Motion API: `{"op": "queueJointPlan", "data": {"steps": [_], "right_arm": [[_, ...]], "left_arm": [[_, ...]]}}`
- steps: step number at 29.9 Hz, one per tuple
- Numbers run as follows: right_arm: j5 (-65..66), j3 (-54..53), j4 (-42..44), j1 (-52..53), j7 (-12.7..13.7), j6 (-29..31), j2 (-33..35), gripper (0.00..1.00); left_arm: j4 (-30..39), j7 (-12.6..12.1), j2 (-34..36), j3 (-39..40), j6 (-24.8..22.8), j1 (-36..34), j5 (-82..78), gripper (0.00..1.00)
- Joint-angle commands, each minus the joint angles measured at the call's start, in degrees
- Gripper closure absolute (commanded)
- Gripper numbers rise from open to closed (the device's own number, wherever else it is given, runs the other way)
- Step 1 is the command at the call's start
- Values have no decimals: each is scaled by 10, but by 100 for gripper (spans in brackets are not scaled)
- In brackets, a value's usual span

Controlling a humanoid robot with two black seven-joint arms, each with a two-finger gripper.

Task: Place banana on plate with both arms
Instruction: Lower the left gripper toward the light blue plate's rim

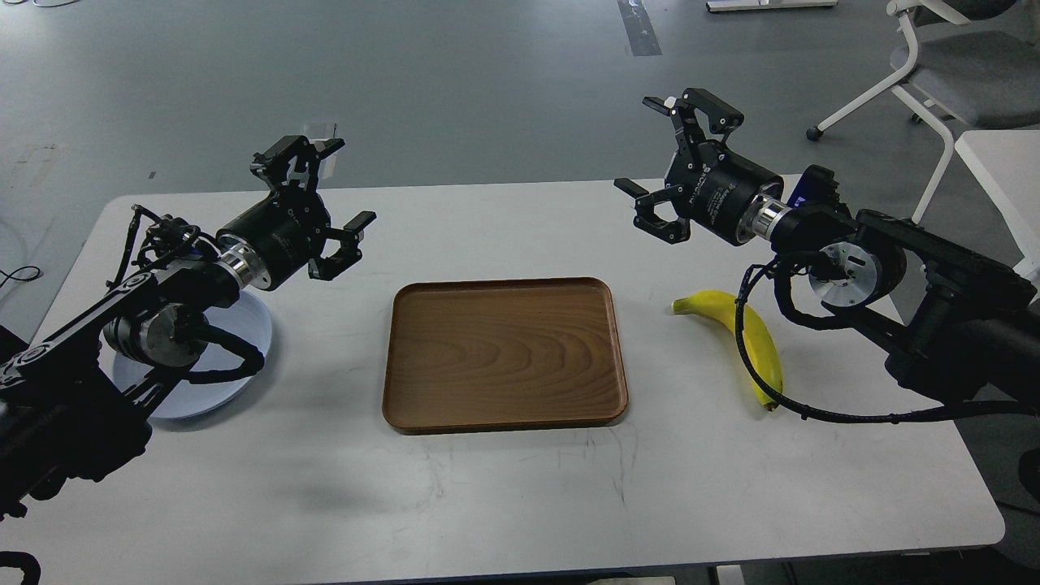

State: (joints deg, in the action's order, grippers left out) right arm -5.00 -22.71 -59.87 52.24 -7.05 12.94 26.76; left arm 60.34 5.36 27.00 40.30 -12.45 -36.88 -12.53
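The yellow banana (751, 341) lies on the white table (520, 487) at the right, partly crossed by a black cable. The pale blue-grey plate (244, 341) lies at the left, mostly hidden under my left arm. My left gripper (321, 199) is open and empty, held above the table just right of the plate. My right gripper (670, 158) is open and empty, held above the table up and left of the banana.
A brown wooden tray (504, 353) lies in the table's middle between plate and banana. A white office chair (942, 73) stands on the grey floor at the back right, with a second white table's corner (1003, 171) beside it.
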Motion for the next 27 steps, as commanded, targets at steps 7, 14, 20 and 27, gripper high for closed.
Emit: {"op": "queueJointPlan", "data": {"steps": [7, 14, 20, 27], "right_arm": [[0, 0, 38, 6, 6, -10, -12, 0], [-1, -4, 80, 7, 15, -20, -27, 0], [-2, -10, 99, 6, 20, -20, -27, 0], [-3, -18, 110, 8, 20, -25, -35, 0]], "left_arm": [[-5, -1, -14, 0, 3, 5, 5, 1], [-49, -5, -34, 0, 5, -1, 5, 1], [-91, -7, -62, 2, 5, -13, 33, 1], [-95, -2, -74, 1, 16, -13, 34, 1]]}}
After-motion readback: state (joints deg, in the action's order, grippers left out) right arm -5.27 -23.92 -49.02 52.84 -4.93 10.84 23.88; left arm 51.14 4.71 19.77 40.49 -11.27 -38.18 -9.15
